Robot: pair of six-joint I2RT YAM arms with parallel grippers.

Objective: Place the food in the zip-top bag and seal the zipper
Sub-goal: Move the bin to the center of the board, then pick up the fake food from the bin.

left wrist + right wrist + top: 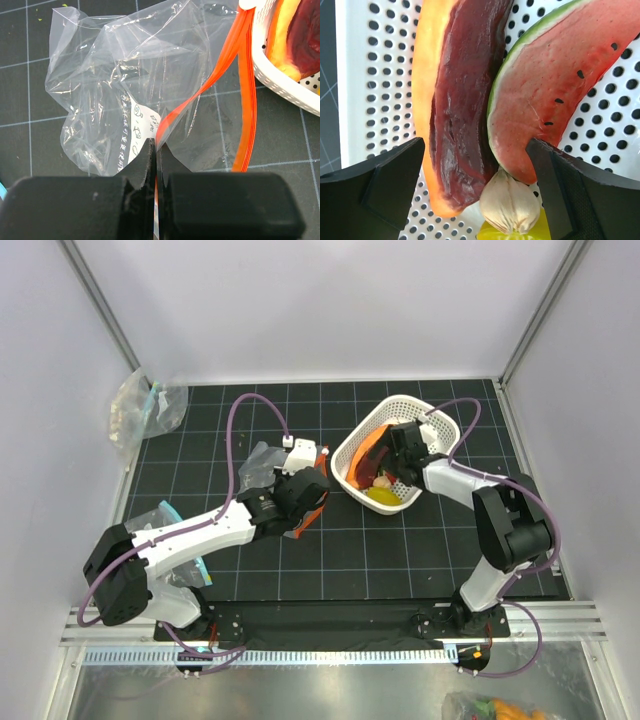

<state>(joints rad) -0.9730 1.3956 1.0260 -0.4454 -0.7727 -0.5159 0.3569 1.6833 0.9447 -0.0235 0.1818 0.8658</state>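
Right wrist view: picking step. My right claw (pixel 476 167) gapes over the watermelon slice (pixel 555 85) in the basket (pixel 370 75); left claw (pixel 156 162) pinches the zip-top bag (pixel 100 90) beside it. Next: grip 1 piece.

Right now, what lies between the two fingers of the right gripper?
In the right wrist view, the open right gripper straddles the dark red piece, the watermelon slice and a pale bulb.
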